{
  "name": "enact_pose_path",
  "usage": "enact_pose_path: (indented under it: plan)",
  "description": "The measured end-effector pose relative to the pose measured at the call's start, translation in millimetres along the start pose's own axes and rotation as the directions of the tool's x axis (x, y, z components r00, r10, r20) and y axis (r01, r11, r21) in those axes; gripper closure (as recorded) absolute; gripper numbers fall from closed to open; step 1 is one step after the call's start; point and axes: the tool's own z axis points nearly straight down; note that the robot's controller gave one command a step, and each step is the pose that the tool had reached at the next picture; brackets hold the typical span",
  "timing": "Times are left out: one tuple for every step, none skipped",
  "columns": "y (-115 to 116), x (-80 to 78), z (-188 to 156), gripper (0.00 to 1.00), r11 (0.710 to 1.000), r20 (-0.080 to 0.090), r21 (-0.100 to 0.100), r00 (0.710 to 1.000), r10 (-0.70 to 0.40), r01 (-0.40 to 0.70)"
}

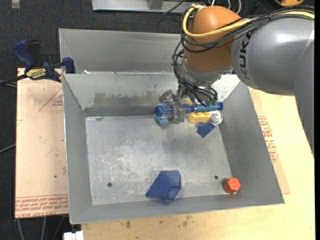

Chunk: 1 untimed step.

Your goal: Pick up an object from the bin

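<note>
1. The hand (186, 110) sits low at the far side of the grey metal bin (75, 134). It is in a tight cluster: a blue ribbed plastic piece (163, 114), a yellow plastic block (199, 116) and a small blue wedge (205, 130). Whether it is open or closed cannot be told.
2. Risk: the clustered pieces touch, so a grasp may catch two or nudge one away.
3. Risk: the sloped far wall stands just behind the hand, so contact is likely if it drifts farther.
4. Room: the middle of the floor is open. A blue folded piece (164, 186) and a small orange block (231, 185) lie by the near edge, well apart from the cluster.
</note>
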Motion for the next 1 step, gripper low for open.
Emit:
enact_pose_path:
  plan:
    - [0.1, -0.8, -12.5, 1.00, 1.000, -0.001, -0.001, 1.000, 0.003, -0.003]
